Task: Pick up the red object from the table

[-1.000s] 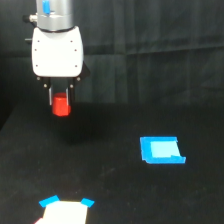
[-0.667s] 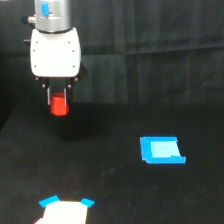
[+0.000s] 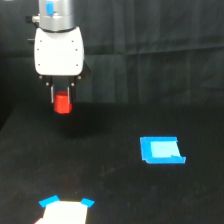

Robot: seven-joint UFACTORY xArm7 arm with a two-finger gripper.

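My fingers (image 3: 62,97) grip the red object (image 3: 62,104), held clear above the table (image 3: 115,195). Pick looks done; nothing left.

Count taken from the exterior view. One small red-orange chunky block (image 3: 62,103), at ten o'clock. One flat blue rectangular piece (image 3: 161,150), at four o'clock. One pale flat piece with blue corners (image 3: 65,210), at seven o'clock, partly cut off by the frame edge. One broad matte black counter (image 3: 110,170). One white-bodied robot arm (image 3: 58,50), at eleven o'clock.
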